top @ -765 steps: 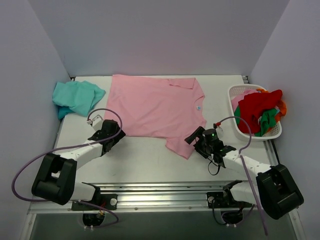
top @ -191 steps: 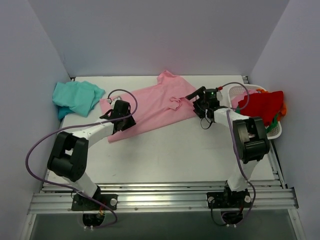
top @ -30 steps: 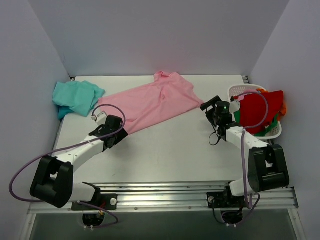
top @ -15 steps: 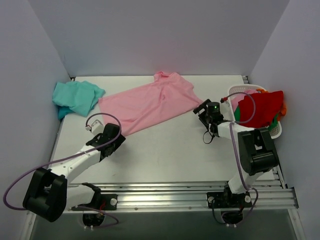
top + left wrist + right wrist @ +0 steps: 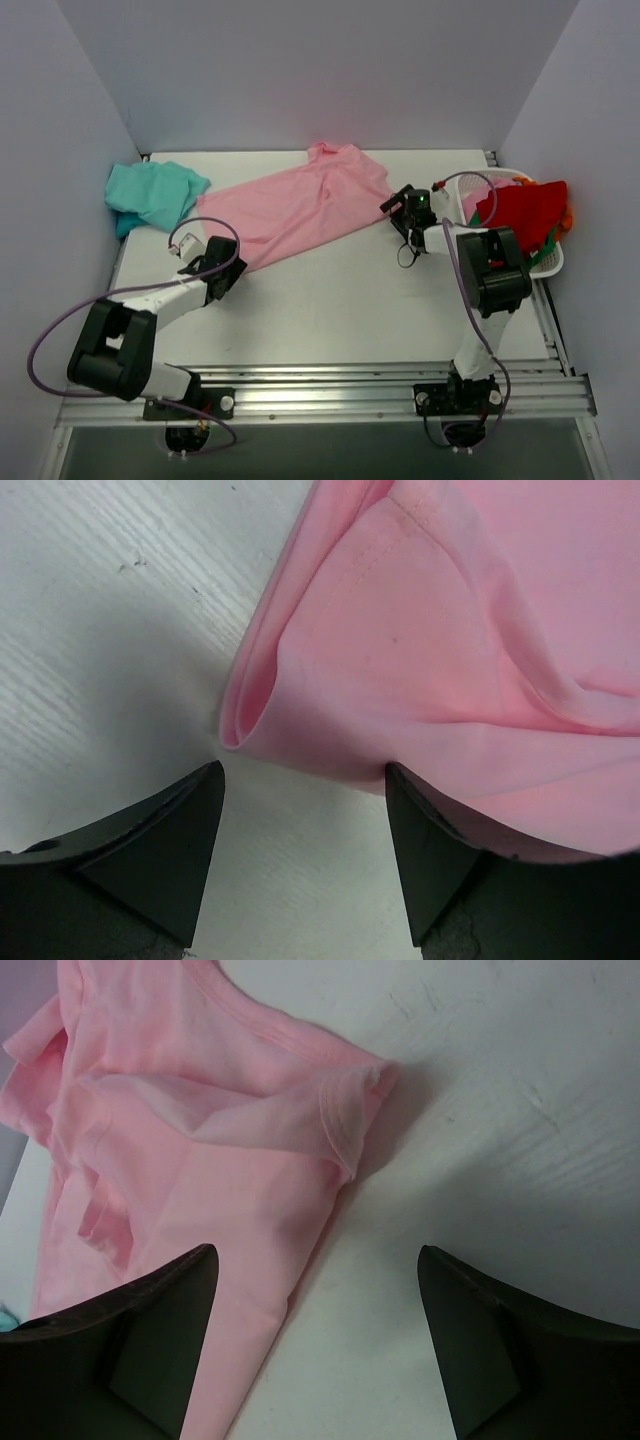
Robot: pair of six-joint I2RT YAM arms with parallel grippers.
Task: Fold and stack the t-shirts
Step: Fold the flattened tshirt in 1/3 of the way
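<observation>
My pink t-shirt (image 5: 300, 205) lies in a long band, slanting from my left gripper (image 5: 224, 263) far-rightward to my right gripper (image 5: 396, 204); both are spread, unclamped.

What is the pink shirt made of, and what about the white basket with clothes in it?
The pink t-shirt looks like soft, matte knit cloth, probably cotton: it droops into rounded folds and its hems show lines of stitching. The white basket looks like hard plastic with slotted sides, though it is too small in the top view to be sure.
</observation>
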